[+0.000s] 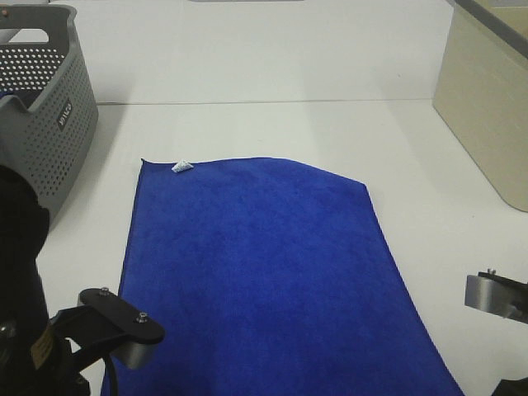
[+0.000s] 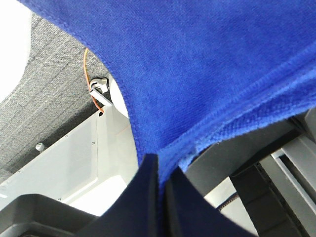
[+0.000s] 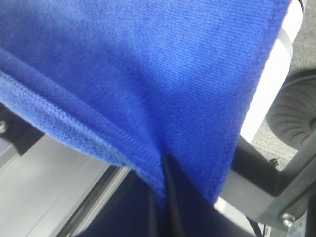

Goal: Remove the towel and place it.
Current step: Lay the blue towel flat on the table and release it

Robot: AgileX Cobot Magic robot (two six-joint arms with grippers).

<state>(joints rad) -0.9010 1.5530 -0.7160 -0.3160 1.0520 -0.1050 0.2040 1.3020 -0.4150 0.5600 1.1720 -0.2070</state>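
The royal-blue towel (image 1: pixel 264 264) lies spread flat on the white table, with its small white tag (image 1: pixel 181 167) at the far left corner. Its near end runs over the table's front edge. In the left wrist view my left gripper (image 2: pixel 162 173) is shut on a pinched fold of the towel's (image 2: pixel 207 64) hemmed edge. In the right wrist view my right gripper (image 3: pixel 165 175) is shut on the towel's (image 3: pixel 148 59) hem too. Both sets of fingertips are out of the high view; only the left arm (image 1: pixel 111 326) and right arm (image 1: pixel 495 295) show at the bottom corners.
The grey perforated basket (image 1: pixel 45 107) stands at the far left of the table, beside the towel's left edge. A beige box (image 1: pixel 491 107) stands at the far right. Below the table, the wrist views show grey floor (image 2: pixel 44 113) and metal frame parts (image 3: pixel 44 187).
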